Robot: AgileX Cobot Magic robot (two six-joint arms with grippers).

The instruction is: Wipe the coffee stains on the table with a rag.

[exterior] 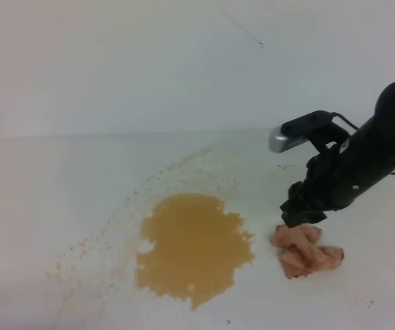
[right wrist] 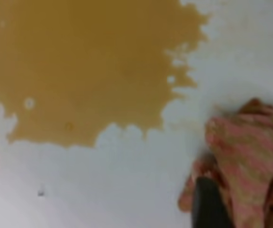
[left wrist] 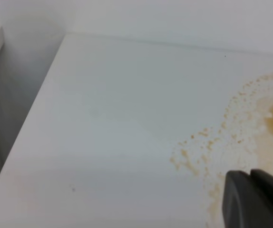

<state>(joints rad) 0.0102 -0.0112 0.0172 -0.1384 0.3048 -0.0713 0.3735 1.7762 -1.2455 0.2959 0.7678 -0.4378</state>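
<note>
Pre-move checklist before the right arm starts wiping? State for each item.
1. Rag on table, beside the spill, not on it: ok.
2. Right claw directly over the rag: ok.
3. Right claw firmly closed on the rag: cannot tell; one finger sits against the cloth, the other is hidden.
4. Coffee stains unwiped, the puddle intact with speckles trailing left: ok, work remains.
5. Path from rag to puddle free of objects: ok.
6. Left claw clear of the puddle: ok in the wrist view; open or shut cannot tell.

White table (exterior: 60,179) w/ tan-brown coffee stains (exterior: 194,247) mid-surface, crumpled pinkish rag (exterior: 306,252) just beside, right.
</note>
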